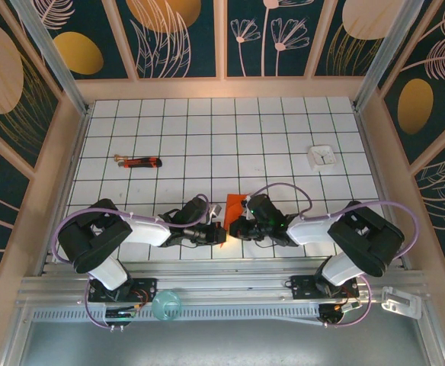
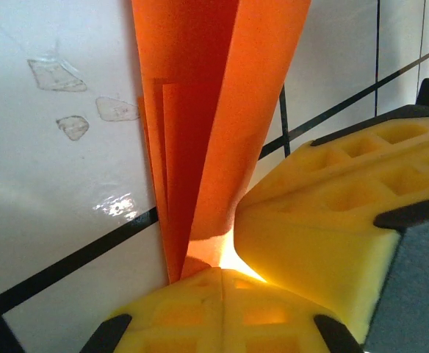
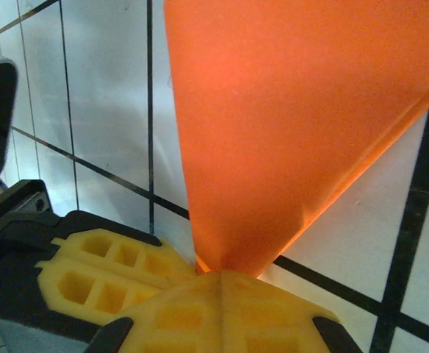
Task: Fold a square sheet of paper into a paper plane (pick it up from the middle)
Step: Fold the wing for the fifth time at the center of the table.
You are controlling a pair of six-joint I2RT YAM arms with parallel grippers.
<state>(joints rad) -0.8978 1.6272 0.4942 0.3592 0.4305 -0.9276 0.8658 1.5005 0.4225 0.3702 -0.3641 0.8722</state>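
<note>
Both arms are in tight at the near middle of the worktop, grippers nose to nose. The left gripper comes in from the left and the right gripper from the right. Between them sits the orange paper, which spreads away from the pinch toward the far side.

On the left wrist camera, the left gripper is clamped tight on the paper, its yellow fingers pressed together at the narrow end. The paper is folded, with several layers stacked along a long crease, and it widens as it runs away over the white tiles. The right gripper sits just beside it, pressed up against the same narrow end. A few clear scraps are stuck to the tile on the left.

On the right wrist camera, the right gripper is also closed on the paper, gripping it at its point. A broad, smooth orange face fans out above. The left gripper is wedged in at lower left, touching.

Further out, a red-and-black tool lies far left and a small white square far right, both well apart from the paper.
</note>
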